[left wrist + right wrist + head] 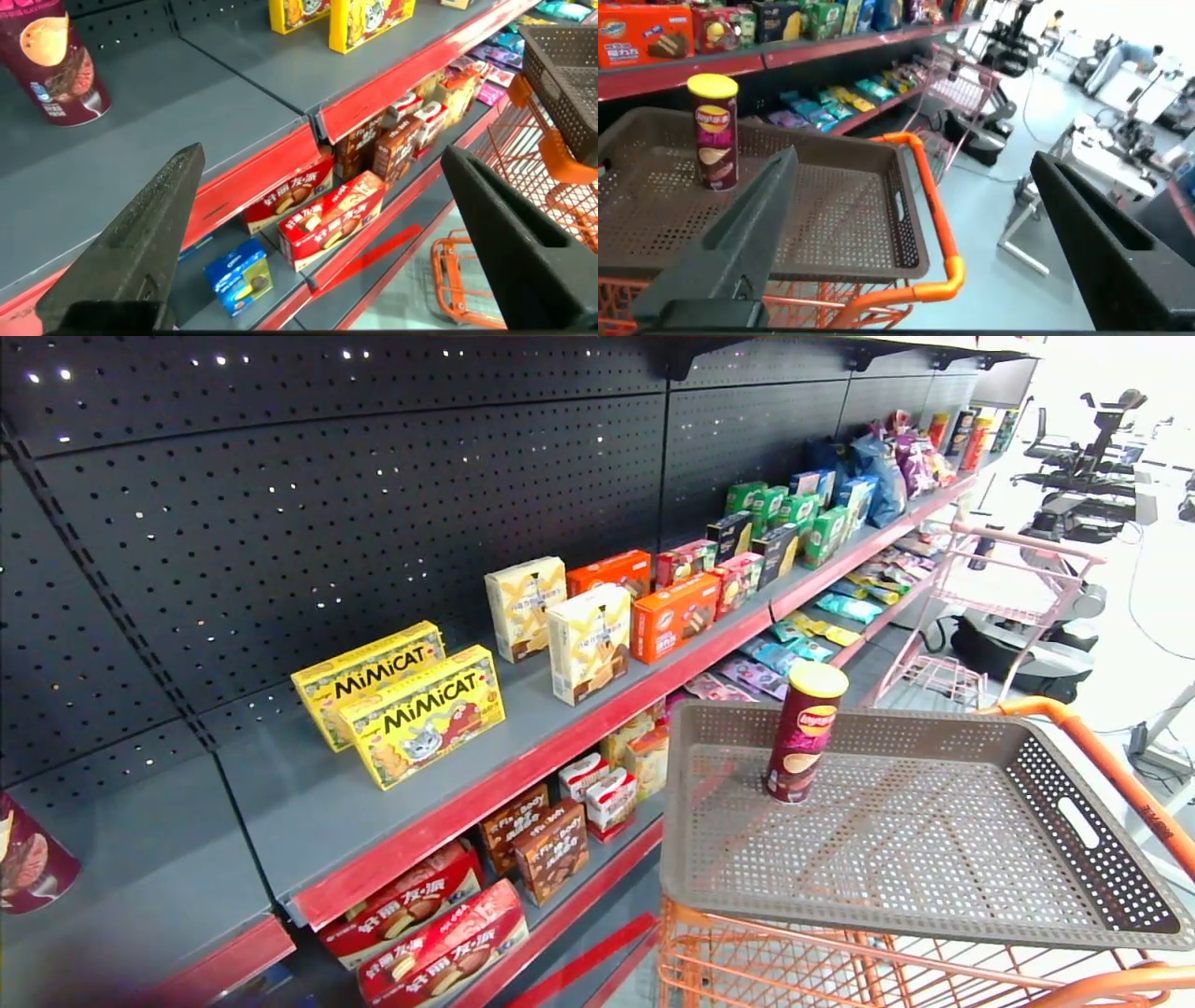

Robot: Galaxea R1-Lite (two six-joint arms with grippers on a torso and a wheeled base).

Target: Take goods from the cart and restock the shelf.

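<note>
1. One chip can stands in the cart basket, centre right; a second can sits on the shelf, lower left.
2. The left end effector, fingers apart, hangs in front of the shelf; the right end effector, also apart, short of the basket.

Maroon chip can upright in grey cart basket; second can on shelf.

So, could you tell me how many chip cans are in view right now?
More than 2. One chip can stands upright in the cart's grey basket; another stands on the shelf at the far left, and several more at the shelf's far end. More may be hidden.
</note>
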